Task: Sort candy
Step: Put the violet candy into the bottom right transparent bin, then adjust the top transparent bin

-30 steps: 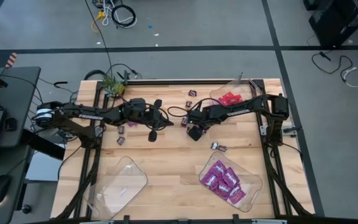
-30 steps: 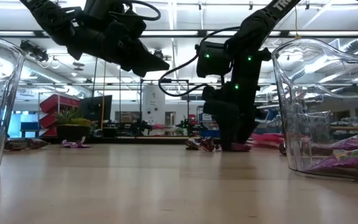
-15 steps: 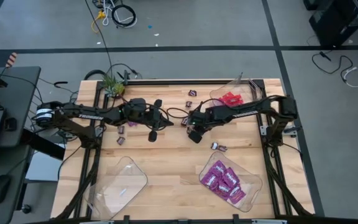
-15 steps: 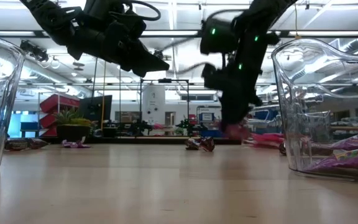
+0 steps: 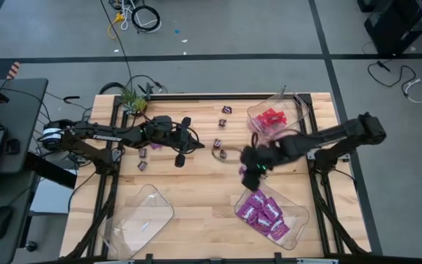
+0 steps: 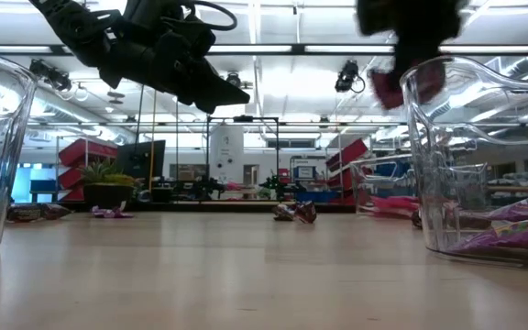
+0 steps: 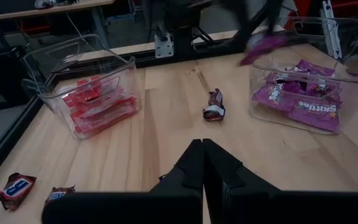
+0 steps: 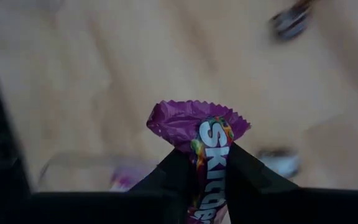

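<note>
The right gripper is pinching a purple packet between its fingers, hanging above the table at about 4 o'clock from centre, just beside the tray of purple packets. The left gripper is hovering with fingers pressed together near 10 o'clock. Red packets are lying in the 1 o'clock tray.

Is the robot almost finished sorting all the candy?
Not yet. A tray already holds purple packets, and another tray holds red packets. The right gripper is carrying one more purple packet above the table. Several small brown pieces are loose on the table, and the third tray looks nearly empty. The left gripper waits, shut.
</note>
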